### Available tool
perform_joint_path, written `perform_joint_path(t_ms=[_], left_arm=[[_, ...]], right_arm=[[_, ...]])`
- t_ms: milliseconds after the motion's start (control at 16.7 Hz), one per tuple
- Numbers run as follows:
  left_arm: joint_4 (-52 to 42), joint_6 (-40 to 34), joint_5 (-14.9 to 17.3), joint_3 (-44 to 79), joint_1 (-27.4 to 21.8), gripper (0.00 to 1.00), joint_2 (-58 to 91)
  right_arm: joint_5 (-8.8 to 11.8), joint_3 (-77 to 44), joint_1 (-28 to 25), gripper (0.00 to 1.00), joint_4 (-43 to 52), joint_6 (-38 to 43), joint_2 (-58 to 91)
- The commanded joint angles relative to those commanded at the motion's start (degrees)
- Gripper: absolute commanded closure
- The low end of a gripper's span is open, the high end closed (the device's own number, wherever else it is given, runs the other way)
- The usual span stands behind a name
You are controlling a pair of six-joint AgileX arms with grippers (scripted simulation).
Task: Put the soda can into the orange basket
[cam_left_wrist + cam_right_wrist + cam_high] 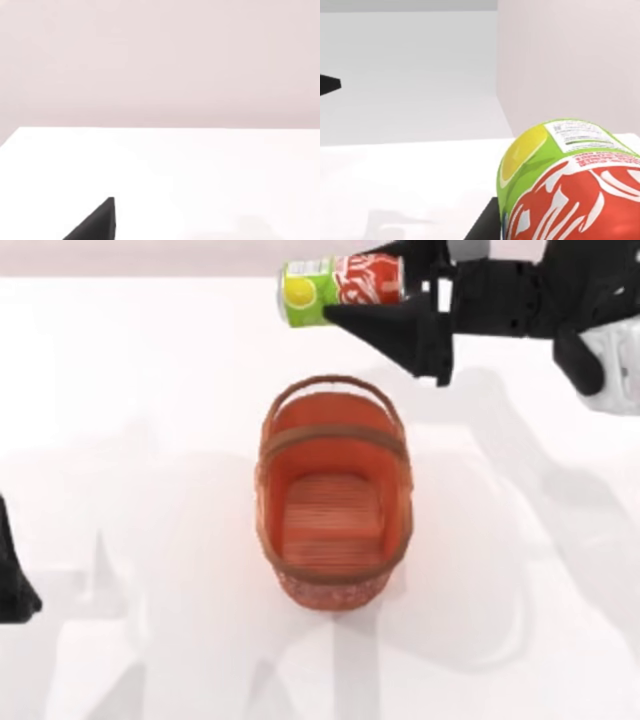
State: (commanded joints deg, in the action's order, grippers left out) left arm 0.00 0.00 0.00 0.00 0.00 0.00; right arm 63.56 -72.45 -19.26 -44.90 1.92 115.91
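My right gripper (pixel 352 285) is shut on the soda can (pixel 312 290) and holds it on its side at the top view's upper edge, green end pointing left. The can sits just beyond the far end of the orange basket (pixel 330 592), not over its opening. The basket stands upright at the table's middle with its brown handle (pixel 335 436) arched across, and nothing lies on its slatted floor. In the right wrist view the can (pixel 570 190) fills the corner beside one black finger (pixel 487 225). My left gripper (pixel 14 585) is parked at the left edge; one finger (pixel 100 222) shows over bare table.
The white table (pixel 120 440) surrounds the basket on all sides. A pale wall (pixel 160 60) rises behind the table's far edge. The right arm's black and white body (pixel 560 300) reaches in from the top right corner.
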Motion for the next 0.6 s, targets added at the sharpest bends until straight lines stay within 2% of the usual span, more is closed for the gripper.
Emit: perform_joint_path(t_ms=[420,600], left_arm=[[0.0,0.0,0.0,0.0,0.0,0.0,0.0],[0.0,0.0,0.0,0.0,0.0,0.0,0.0]], right_arm=[[-0.2,4.7,-0.4,1.0,-16.2,-0.2,11.0],[-0.3,5.6,-0.5,1.0,-18.2,-0.2,12.7]])
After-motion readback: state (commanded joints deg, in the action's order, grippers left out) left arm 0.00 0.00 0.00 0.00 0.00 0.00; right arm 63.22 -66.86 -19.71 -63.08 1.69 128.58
